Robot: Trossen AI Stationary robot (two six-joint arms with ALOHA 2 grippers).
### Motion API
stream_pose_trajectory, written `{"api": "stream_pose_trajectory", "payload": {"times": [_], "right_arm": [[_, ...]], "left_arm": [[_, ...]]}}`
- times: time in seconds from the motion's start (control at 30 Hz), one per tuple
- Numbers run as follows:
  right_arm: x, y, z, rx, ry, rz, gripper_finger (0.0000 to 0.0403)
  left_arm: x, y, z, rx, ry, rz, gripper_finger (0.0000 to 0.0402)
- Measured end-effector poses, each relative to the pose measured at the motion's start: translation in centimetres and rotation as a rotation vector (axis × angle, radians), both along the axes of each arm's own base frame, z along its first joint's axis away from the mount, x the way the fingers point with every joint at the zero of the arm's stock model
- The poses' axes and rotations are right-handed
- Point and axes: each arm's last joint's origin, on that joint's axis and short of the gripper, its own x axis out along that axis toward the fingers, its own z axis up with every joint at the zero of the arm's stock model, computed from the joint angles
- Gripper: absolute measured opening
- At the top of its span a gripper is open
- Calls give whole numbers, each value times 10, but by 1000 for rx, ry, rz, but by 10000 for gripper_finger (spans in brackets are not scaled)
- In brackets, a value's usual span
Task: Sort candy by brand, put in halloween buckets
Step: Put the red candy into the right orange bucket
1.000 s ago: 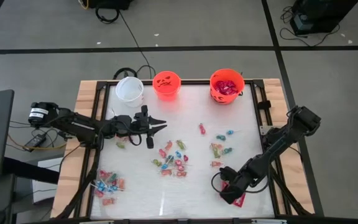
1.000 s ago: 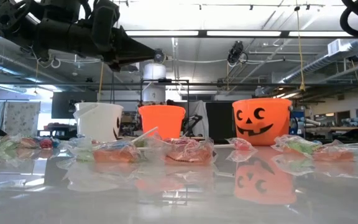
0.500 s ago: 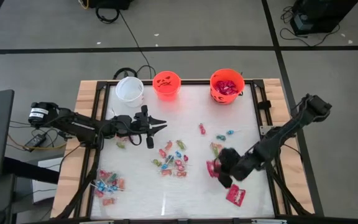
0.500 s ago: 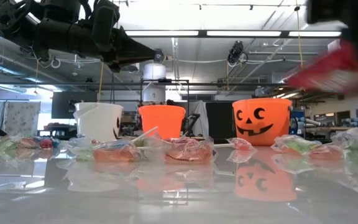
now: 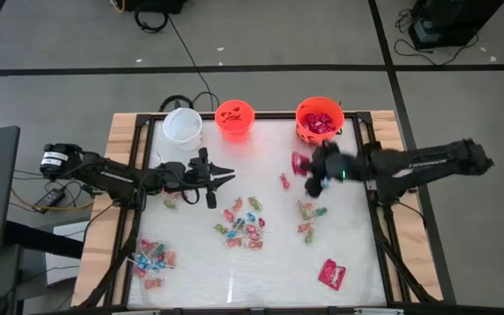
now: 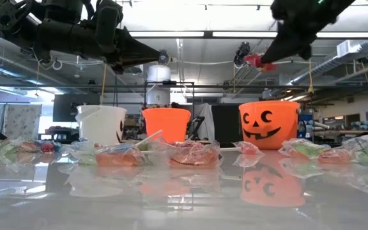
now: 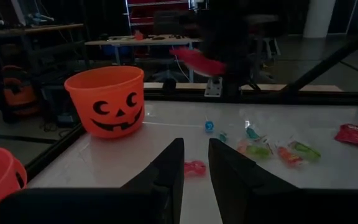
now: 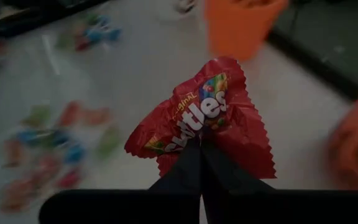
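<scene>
My right gripper hangs above the table's far right part, just near of the larger orange halloween bucket, and is shut on a red candy packet. That bucket holds more red packets. The small orange bucket and the white bucket stand left of it along the far edge. Small wrapped candy lies in heaps at the middle, the near left and the right. My left gripper hovers level over the table's left part, open a little, with nothing in it. My right gripper pinches the red packet by one crumpled edge between its two fingertips. The fingers slant down toward the table's left. The packet sticks out beyond the fingertips, creased, lifted clear high above the table.
A second red packet lies flat at the near right. A single pink piece lies close under my right gripper. Black frame rails run along the table's left and right sides. Bare tabletop shows along the near edge, in the middle.
My right gripper has taken a red packet up from the near right corner, risen and swung toward the far edge, up to the larger orange bucket, turning as it went. The other red packet has stayed where it lay.
</scene>
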Motion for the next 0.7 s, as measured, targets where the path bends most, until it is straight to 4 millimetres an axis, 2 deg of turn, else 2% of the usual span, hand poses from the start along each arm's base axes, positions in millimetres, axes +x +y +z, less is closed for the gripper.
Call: {"api": "stream_pose_trajectory", "payload": {"times": [0.2,0.37,0.53,0.7], "right_arm": [[-22,-69,8,-80,19,-214,9],[-34,-114,4,-132,74,-335,10],[-38,-137,1,-147,66,-443,30],[-45,-145,5,-130,3,-487,95]], "left_arm": [[0,0,0,1,1,0,80],[0,1,0,3,1,18,80],[0,1,-1,-6,10,53,80],[-1,2,-3,-25,19,81,80]]}}
